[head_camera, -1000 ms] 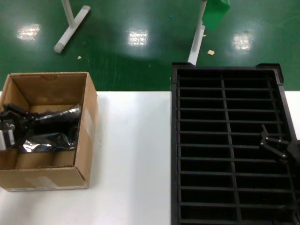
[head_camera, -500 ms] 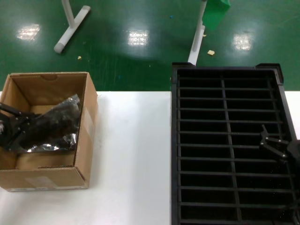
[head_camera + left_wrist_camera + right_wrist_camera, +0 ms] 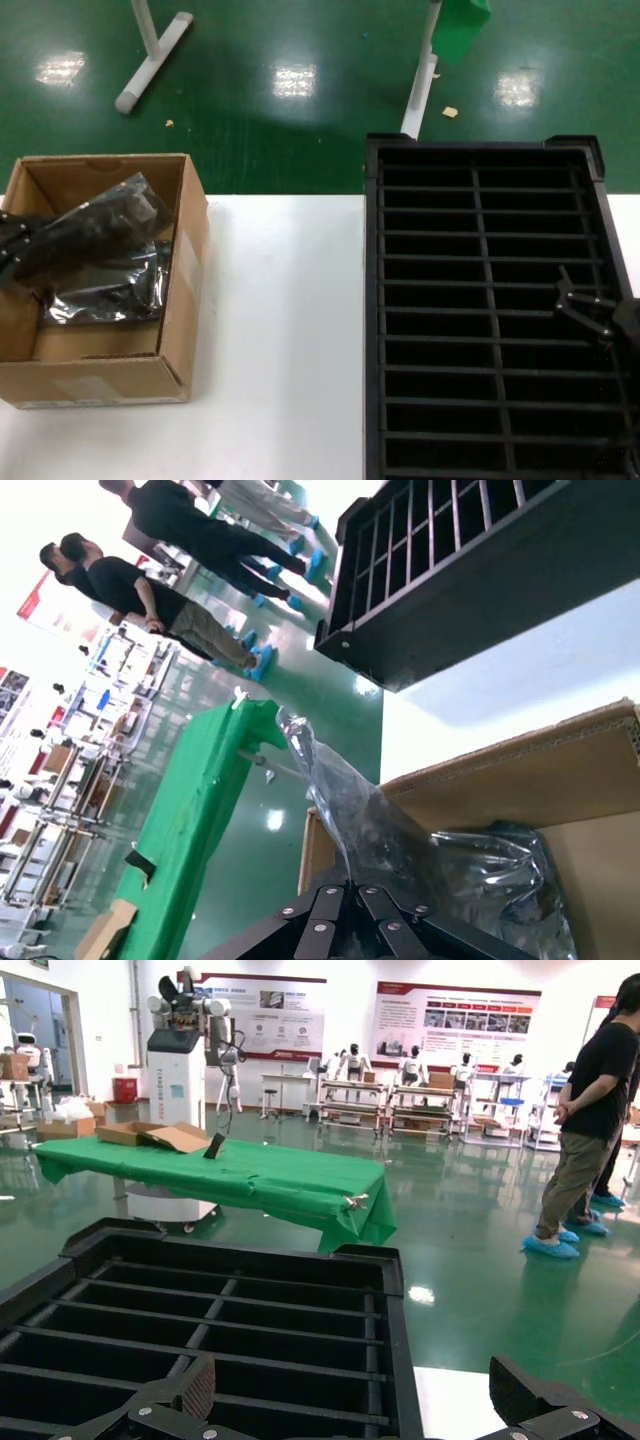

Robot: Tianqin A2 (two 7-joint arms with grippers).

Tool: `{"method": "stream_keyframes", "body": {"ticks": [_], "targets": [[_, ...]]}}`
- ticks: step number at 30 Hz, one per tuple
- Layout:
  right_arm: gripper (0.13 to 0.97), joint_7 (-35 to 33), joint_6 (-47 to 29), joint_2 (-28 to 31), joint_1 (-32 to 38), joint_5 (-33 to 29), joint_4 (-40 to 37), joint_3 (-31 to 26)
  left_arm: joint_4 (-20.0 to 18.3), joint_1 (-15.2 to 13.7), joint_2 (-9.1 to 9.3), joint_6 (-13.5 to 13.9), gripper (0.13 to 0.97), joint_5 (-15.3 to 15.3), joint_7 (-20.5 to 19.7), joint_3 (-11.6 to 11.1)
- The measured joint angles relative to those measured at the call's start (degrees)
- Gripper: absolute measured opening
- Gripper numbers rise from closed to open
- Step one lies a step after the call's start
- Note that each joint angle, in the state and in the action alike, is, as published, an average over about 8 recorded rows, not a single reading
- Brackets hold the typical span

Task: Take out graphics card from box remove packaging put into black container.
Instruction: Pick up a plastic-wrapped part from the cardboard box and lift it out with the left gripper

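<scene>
The brown box (image 3: 175, 300) stands open at the table's left end. My left gripper (image 3: 14, 252) reaches in from the left and is shut on one end of the graphics card (image 3: 100, 228), which is still in its dark glossy packaging (image 3: 345, 800). The card hangs tilted, its far end up near the box's rim. In the left wrist view the left gripper (image 3: 350, 892) pinches the bag's edge over the box (image 3: 560, 770). Another shiny bag (image 3: 105, 298) lies on the box floor. My right gripper (image 3: 590, 312) hovers open and empty over the black container (image 3: 480, 165), the gripper (image 3: 355, 1400) showing wide-set pads.
The white table (image 3: 285, 330) runs between box and container. Beyond its far edge lie the green floor and white stand legs (image 3: 150, 55). The wrist views show a green-clothed table (image 3: 230, 1175) and people standing (image 3: 590, 1110) farther off.
The left gripper has lifted the bagged card out of the box's bottom, tilting its far end upward toward the back rim. The right arm has not moved.
</scene>
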Motion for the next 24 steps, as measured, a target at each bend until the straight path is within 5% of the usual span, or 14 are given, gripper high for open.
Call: {"method": "stream_keyframes", "body": {"ticks": [24], "targets": [[0.966,0.0,0.0,0.0,0.0,0.0,0.0,0.0,-5.63,4.05,-3.45,10.64,0.142,-8.84,0.04,-9.36]]}}
